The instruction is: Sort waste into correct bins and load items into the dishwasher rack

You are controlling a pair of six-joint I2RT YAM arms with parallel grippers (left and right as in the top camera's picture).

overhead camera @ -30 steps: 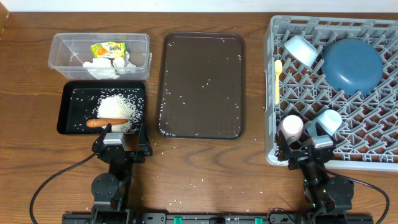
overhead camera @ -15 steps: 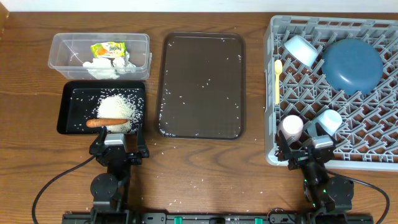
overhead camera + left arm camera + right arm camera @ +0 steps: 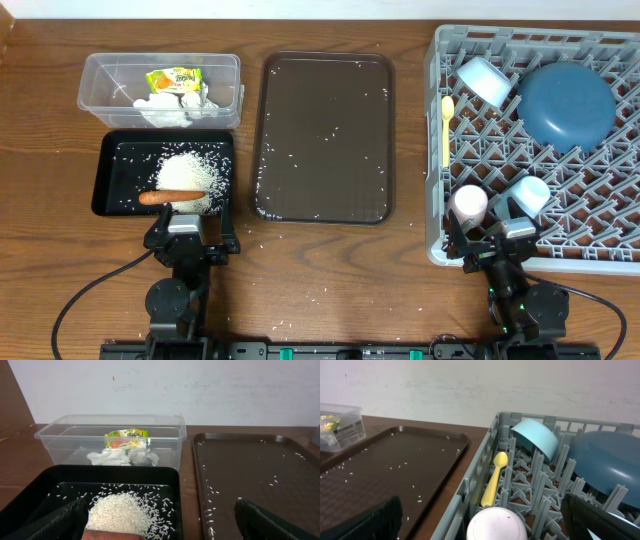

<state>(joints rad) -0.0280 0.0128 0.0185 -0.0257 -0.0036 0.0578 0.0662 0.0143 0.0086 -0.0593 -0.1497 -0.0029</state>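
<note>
The clear tub holds the yellow-green wrapper and white tissue; both also show in the left wrist view, wrapper and tissue. The black tray holds a rice pile and the orange carrot. The grey rack holds the blue bowl, light blue cup, white bowl, pink cup and yellow spoon. My left gripper is open and empty at the black tray's near edge. My right gripper is open by the pink cup.
The dark brown serving tray lies mid-table with scattered rice grains on it. More loose grains lie on the wood near its front edge. The rack's near wall lies beneath my right gripper.
My left gripper has drawn back a little from the black tray toward the table's near edge. The right arm and all objects have not moved.
</note>
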